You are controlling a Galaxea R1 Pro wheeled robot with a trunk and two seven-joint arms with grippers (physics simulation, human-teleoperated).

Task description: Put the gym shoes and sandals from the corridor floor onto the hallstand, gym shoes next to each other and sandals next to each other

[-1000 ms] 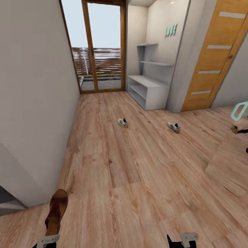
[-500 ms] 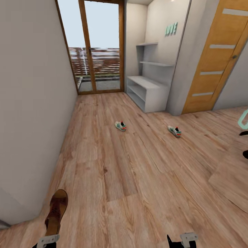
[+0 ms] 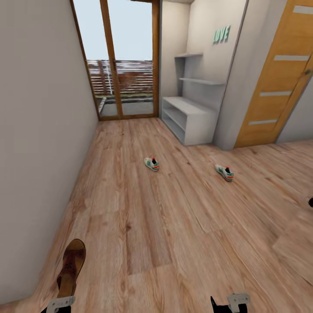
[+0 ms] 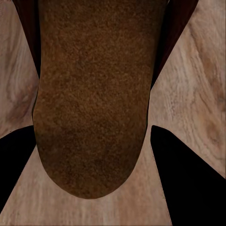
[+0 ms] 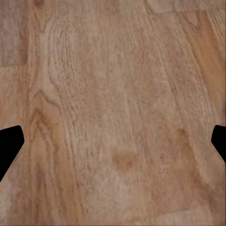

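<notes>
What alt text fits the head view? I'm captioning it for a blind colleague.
A brown leather sandal sits in the left tool at lower left, above light wood-plank flooring. Two white sneakers with green stripes lie apart mid-floor, before a low light-grey shoe rack.

- The left gripper (image 3: 61,303) sat low, just behind the heel of a brown sandal (image 3: 71,267), its jaws closed against the sandal's two sides.
- The right gripper (image 5: 113,141) hung over the corridor floor (image 5: 117,84), fingers spread wide, grasping nothing.
</notes>
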